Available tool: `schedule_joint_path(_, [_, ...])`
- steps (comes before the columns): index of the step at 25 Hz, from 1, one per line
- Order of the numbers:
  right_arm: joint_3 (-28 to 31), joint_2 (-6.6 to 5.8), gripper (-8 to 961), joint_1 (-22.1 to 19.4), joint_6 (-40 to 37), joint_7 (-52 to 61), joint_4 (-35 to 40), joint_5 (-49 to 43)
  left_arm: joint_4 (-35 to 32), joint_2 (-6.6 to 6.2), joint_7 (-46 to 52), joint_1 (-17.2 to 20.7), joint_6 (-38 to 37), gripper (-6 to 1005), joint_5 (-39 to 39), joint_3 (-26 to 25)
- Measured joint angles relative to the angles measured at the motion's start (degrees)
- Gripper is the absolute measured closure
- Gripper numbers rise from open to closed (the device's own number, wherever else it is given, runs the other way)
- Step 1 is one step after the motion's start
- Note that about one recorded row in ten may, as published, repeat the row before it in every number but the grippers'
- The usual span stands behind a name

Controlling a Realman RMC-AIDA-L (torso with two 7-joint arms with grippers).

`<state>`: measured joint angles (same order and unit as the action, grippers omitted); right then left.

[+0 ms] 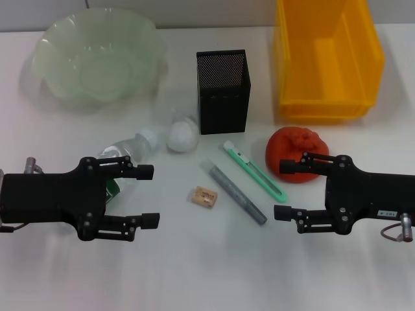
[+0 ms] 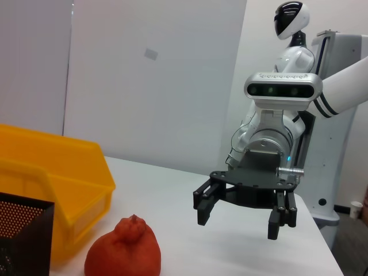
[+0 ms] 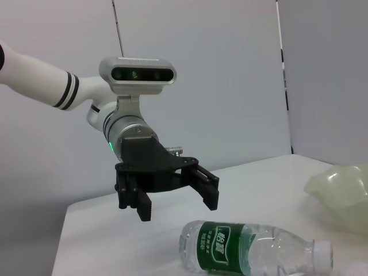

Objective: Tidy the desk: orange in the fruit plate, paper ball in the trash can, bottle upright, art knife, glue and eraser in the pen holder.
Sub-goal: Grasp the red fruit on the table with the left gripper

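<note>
Orange point(image 1: 296, 154) beside right gripper point(image 1: 293, 189): round, firm, likely rolls; grip across middle. Bottle point(image 1: 133, 150) light, slippery. Both grippers' fingers open; left gripper point(image 1: 148, 195) empty.

The orange point(image 1: 296, 154) sits near the right. The clear bottle point(image 1: 130, 154) lies on its side at the left, its white cap just beside the white paper ball point(image 1: 182, 137). The green art knife point(image 1: 255, 170), grey glue stick point(image 1: 237, 192) and small tan eraser point(image 1: 204, 196) lie flat in the middle. The black mesh pen holder point(image 1: 224, 91) stands upright behind them. The pale green fruit plate point(image 1: 97, 58) is far left; the yellow trash can point(image 1: 327, 58) is far right.
</note>
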<state>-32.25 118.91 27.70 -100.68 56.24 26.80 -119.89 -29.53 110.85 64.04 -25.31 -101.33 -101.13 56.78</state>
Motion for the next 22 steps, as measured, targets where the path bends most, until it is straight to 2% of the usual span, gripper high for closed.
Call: schedule_joint_path(22, [-0.1, 0.00, 141, -0.1, -0.3, 0.6, 0.0, 0.3, -0.1, -0.01, -0.1, -0.1, -0.6, 187, 0.0, 0.0])
